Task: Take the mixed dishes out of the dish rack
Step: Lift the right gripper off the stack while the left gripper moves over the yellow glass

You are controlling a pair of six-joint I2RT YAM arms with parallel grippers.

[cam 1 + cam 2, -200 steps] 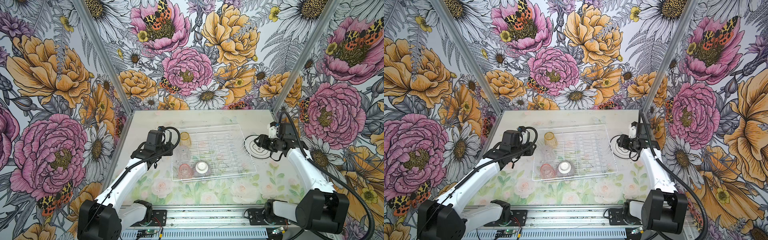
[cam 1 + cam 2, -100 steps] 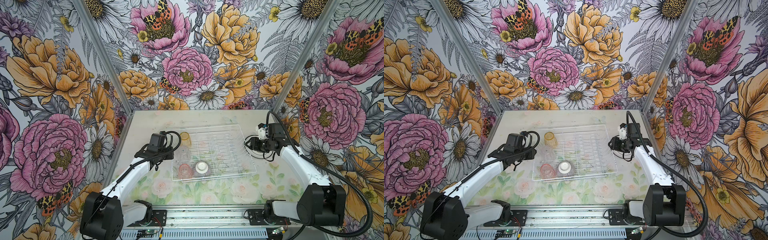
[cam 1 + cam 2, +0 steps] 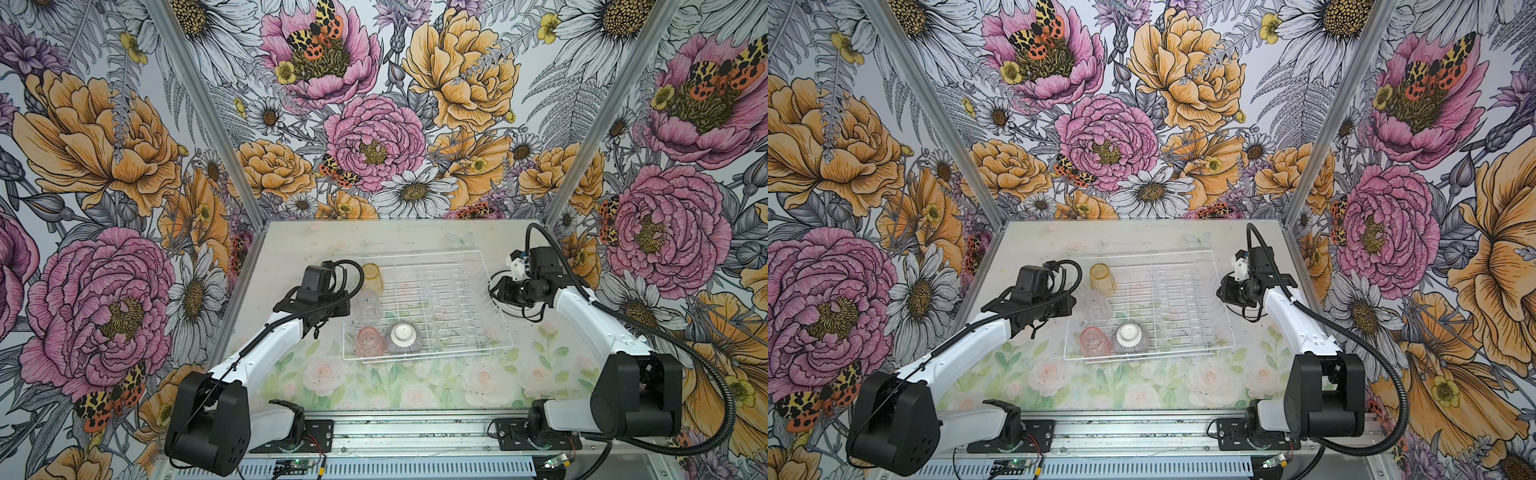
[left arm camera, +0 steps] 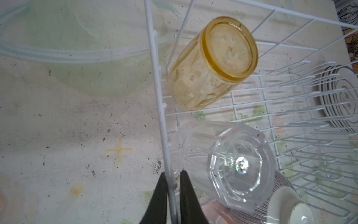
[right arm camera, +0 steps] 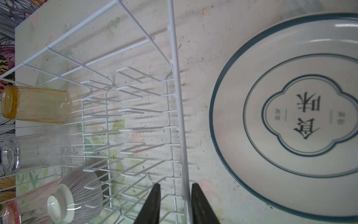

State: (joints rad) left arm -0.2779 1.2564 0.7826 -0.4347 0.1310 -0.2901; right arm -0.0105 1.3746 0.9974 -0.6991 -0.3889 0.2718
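The left end effector (image 4: 173, 174) is pinching the left rim of the dish rack (image 4: 156, 77); the right end effector (image 5: 175, 186) is straddling the opposite rim, slightly spread. The clear tumbler (image 4: 222, 161) is sitting base-up just inside the rack, nearest the left arm.

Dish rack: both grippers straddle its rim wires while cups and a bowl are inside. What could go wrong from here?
If the dish rack gets lifted or tilted, the loose amber tumbler, clear tumbler and bowl may slide or topple. The right gripper has a gap around its thin wire, so that side could slip.
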